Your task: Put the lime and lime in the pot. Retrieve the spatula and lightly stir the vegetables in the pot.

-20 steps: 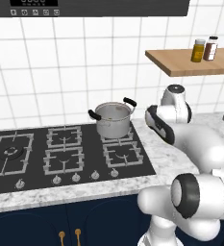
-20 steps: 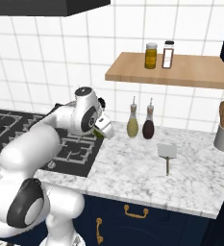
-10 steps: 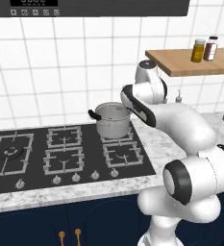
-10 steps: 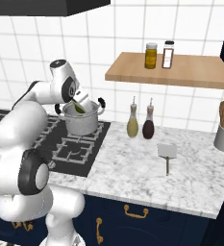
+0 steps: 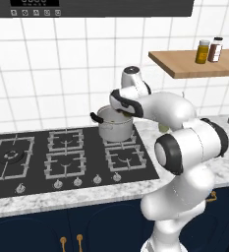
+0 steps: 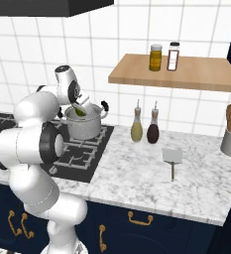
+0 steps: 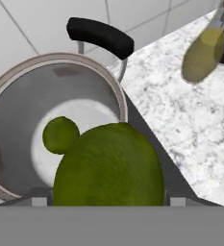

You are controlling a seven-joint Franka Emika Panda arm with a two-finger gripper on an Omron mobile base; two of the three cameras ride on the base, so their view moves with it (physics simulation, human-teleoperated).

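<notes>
Hand view: a big lime (image 7: 108, 166) sits close to the camera, right between the finger tips, hanging over the pot's rim
Second lime (image 7: 60, 135): lying on the pot's pale floor, beside the held one as the hand camera sees it
Pot (image 6: 86, 126): shiny steel, on the rear right burner of the hob, black loop handle (image 7: 100, 36) pointing toward the tiled wall
Gripper (image 6: 81, 110): above the pot's mouth, fingers spread wide and clasped around the held lime, a spot of green showing between them in the right base view
Arm: bent over from the counter side, wrist above the pot in the left base view (image 5: 115, 124)
Hob (image 5: 62, 157): black, set in the marble counter (image 6: 151, 178)
Spatula (image 6: 172, 159): flat on the marble, well apart from the pot
Bottles: yellow-green one (image 6: 137, 128) and dark one (image 6: 153, 130) upright by the wall, between pot and spatula
</notes>
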